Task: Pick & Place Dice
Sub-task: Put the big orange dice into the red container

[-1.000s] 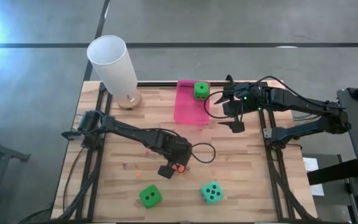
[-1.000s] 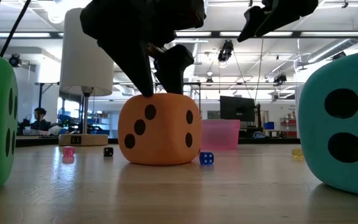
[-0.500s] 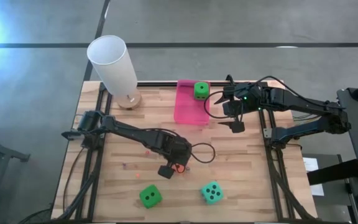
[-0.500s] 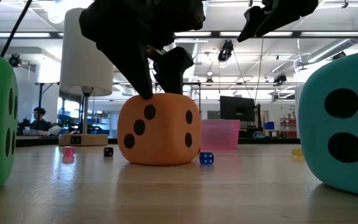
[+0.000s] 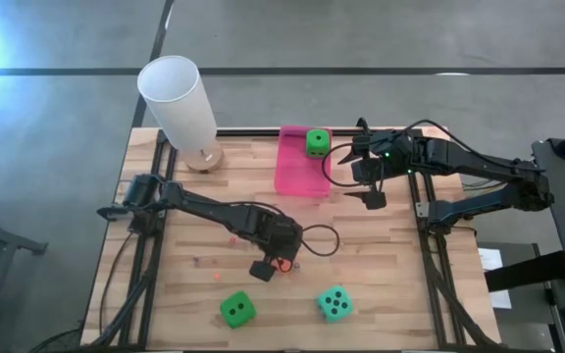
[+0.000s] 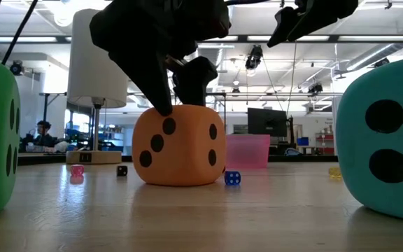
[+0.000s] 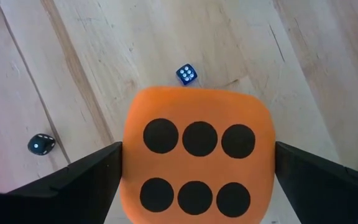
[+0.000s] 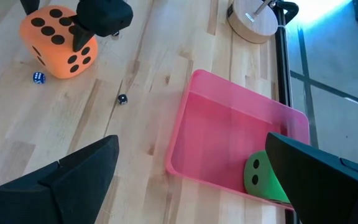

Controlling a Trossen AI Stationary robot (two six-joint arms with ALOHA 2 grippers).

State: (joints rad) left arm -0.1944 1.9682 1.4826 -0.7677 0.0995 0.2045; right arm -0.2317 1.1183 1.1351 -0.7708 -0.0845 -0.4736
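Note:
The orange-red die (image 7: 197, 163), six pips up, rests flat on the wooden table (image 5: 390, 255) near its middle, and shows in the low view (image 6: 180, 143). My left gripper (image 5: 271, 265) hangs over it, pointing steeply down, open, one finger on each side of the die. A green die (image 5: 236, 309) and a teal die (image 5: 334, 303) sit by the near edge. Another green die (image 5: 317, 142) lies in the far corner of the pink tray (image 5: 297, 167). My right gripper (image 5: 359, 178) hovers open, high beside the tray, with nothing between its fingers. My left gripper straddles the orange-red die from above, its fingers (image 7: 98, 177) beside two opposite side faces (image 7: 129, 168). The die sits on the table. Whether the fingers touch those faces, I cannot tell.
A lamp with a white shade (image 5: 178, 98) stands at the far left corner. Tiny dice lie around the orange one: blue (image 7: 187, 74), black (image 7: 41, 144), pink (image 6: 77, 170). A cable loop (image 5: 324, 240) lies right of my left gripper.

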